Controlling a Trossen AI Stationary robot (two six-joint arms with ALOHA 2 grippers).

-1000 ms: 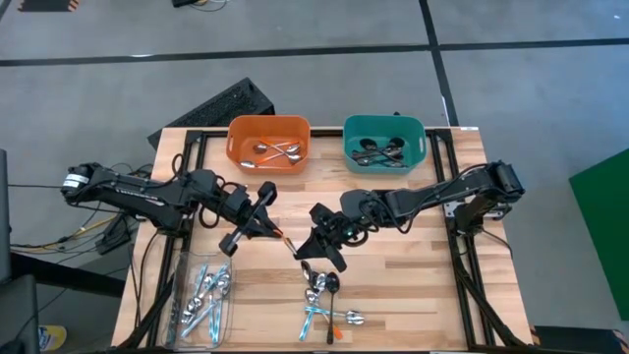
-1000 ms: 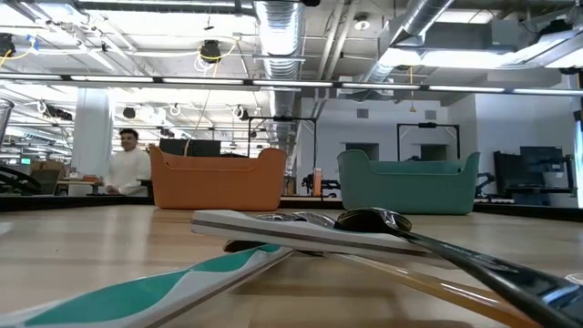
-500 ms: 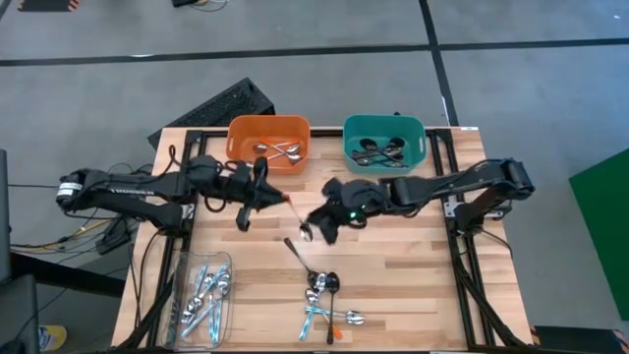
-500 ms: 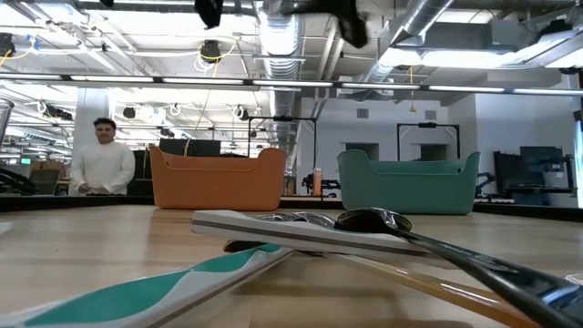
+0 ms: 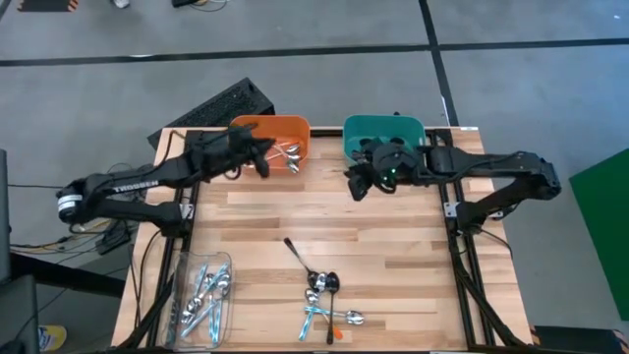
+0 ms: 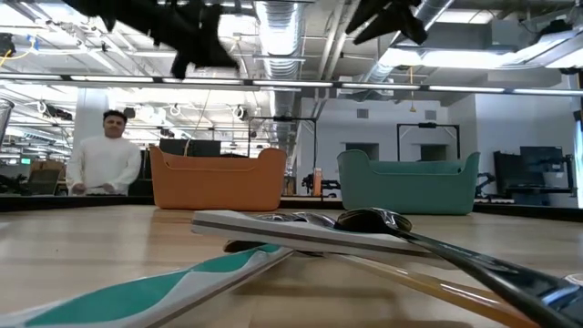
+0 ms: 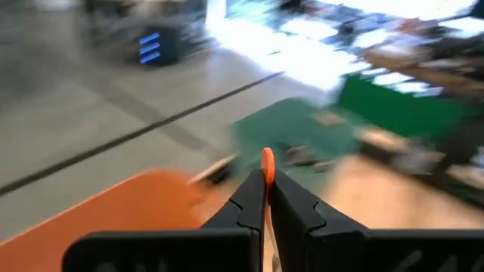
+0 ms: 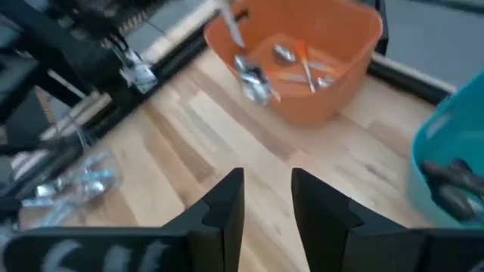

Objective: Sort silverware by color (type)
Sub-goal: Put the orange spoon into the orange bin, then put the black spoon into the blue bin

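Observation:
My left gripper (image 5: pixel 263 160) is shut on an orange-handled spoon (image 7: pixel 266 162) and reaches over the orange bin (image 5: pixel 268 120) at the table's far edge. Several spoons (image 5: pixel 287 152) lie in that bin. My right gripper (image 5: pixel 356 183) is open with nothing between its fingers (image 8: pixel 266 189). It hovers by the near left corner of the teal bin (image 5: pixel 385 122), which holds dark spoons (image 5: pixel 378 152). A dark spoon (image 5: pixel 300 256) lies against a pile of mixed spoons (image 5: pixel 324 300) near the front edge. My left gripper pinches the spoon's orange handle (image 7: pixel 266 168) between its two fingers. The handle's free end sticks out past the fingertips. The fingers reach almost level from the table's left toward the bin. The spoon is lifted clear of the table; its bowl is hidden from the wrist view.
A clear tray (image 5: pixel 187 280) with light-blue spoons stands at the front left. A dark keyboard-like object (image 5: pixel 221 103) lies off the table's far left corner. Bare wood lies between the bins and the pile. A person (image 6: pixel 105 164) stands in the room behind.
My left gripper has carried the orange-handled spoon from the table's middle toward the far edge, turning level, and now reaches over the orange bin. My right gripper has gone toward the far right, to the teal bin. A dark spoon lies where it stood.

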